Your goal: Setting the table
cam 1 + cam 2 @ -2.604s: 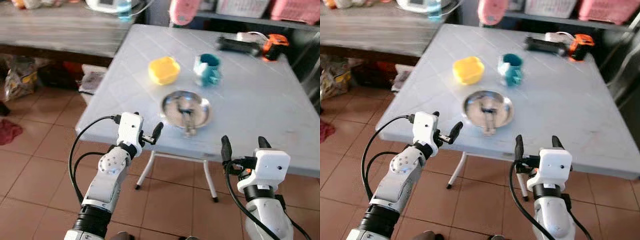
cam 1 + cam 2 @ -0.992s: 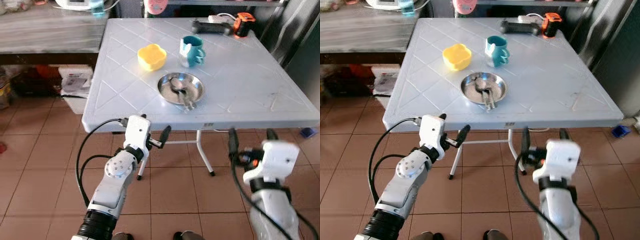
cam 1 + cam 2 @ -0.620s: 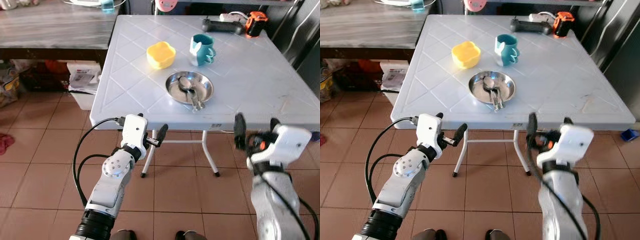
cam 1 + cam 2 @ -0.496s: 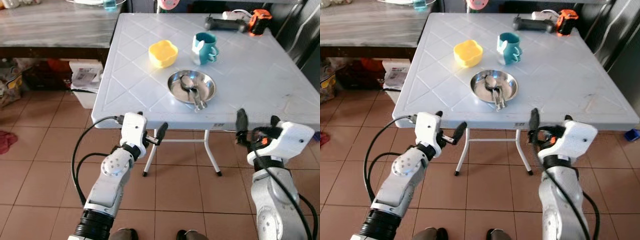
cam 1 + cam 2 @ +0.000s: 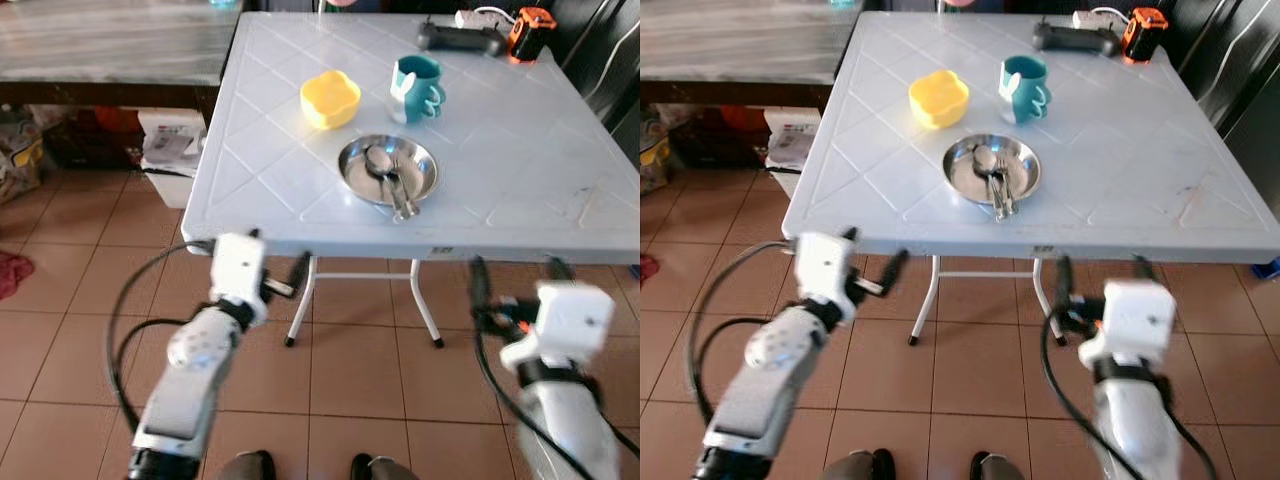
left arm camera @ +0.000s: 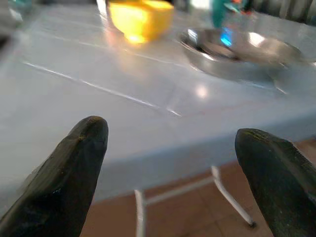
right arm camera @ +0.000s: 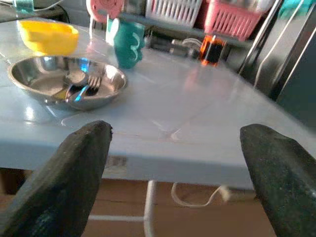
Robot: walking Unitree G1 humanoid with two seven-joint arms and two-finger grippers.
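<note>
- Steel plate sits mid-worktop, spoon and fork loose inside
- My left hand and right hand are just short of the near edge, both spread wide, empty
- Plate likely light, stiff, slick; cutlery may slide, so pinch the rim

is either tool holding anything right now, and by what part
Nothing is held. The left tool and right tool are both open and empty, short of the table.
</note>
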